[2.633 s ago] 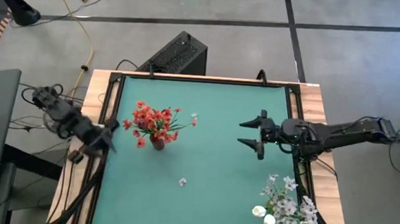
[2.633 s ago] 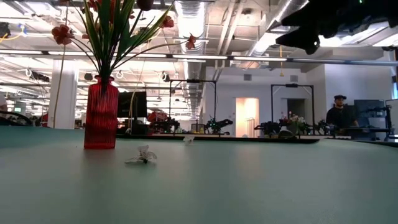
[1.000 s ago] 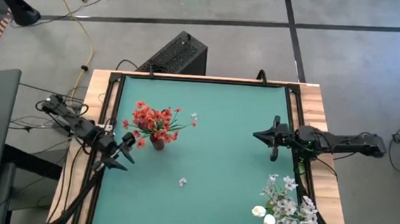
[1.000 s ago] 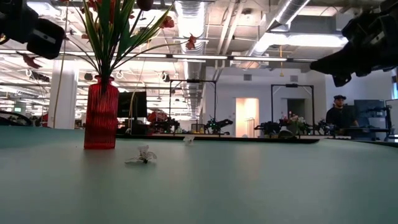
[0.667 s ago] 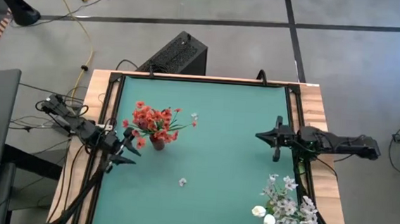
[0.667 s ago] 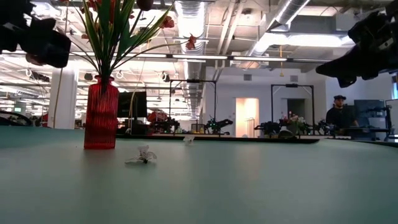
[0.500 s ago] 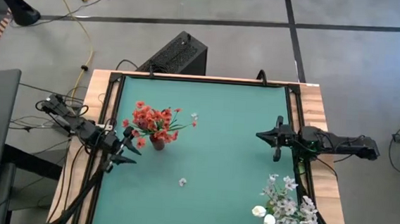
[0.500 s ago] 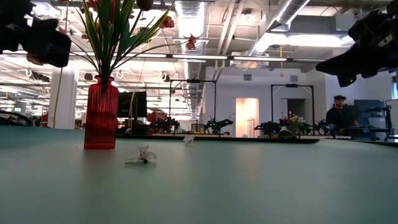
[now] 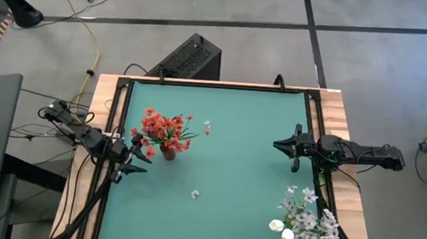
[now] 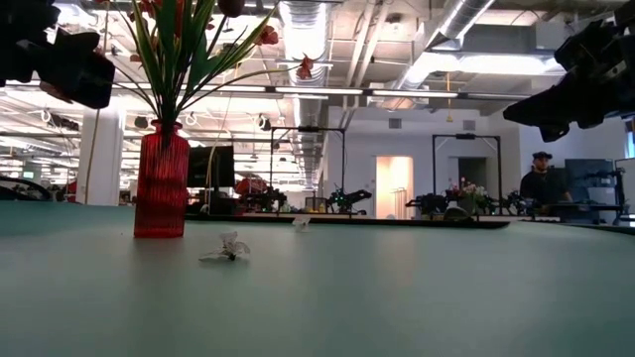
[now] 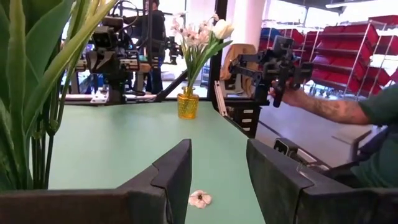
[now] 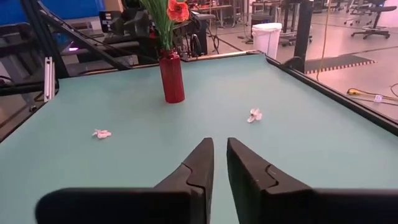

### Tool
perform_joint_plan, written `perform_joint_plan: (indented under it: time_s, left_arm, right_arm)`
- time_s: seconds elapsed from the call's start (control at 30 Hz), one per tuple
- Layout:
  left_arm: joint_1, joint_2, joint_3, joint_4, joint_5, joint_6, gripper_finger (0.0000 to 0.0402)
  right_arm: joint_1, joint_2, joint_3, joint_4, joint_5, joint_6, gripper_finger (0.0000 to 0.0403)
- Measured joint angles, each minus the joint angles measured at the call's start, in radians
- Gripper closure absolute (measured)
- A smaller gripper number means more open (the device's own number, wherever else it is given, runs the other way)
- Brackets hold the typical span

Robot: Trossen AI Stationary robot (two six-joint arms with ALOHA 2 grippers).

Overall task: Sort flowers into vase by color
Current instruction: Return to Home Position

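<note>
Grey floor [image 9: 367, 77]; black case [image 9: 191, 56]; ceiling ducts [image 10: 451, 25], strip lights [image 10: 303, 25]; white column [image 10: 99, 149]; red shelving [image 11: 364, 46].

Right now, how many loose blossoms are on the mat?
2. One loose blossom lies on open mat in front of the red vase; the other lies behind it, by the bouquet's tip. The bouquet could hide more.

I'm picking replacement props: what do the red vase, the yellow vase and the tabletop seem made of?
Red vase: likely translucent glass or plastic, glossy; vertical ribs glow with light. Yellow vase: probably tinted glass, its textured surface glinting; too far to be sure. Tabletop: matte green mat, perhaps rubber or felt; no glare.
</note>
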Motion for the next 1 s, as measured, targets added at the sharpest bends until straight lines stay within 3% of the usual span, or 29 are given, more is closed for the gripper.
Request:
perform_joint_plan:
  time_s: [1.0]
  left_arm:
    - [0.0, 0.0, -0.001, 0.0, 0.0, -0.004, 0.026]
  right_arm:
    - [0.0, 0.0, -0.001, -0.004, 0.0, 0.0, 0.0326]
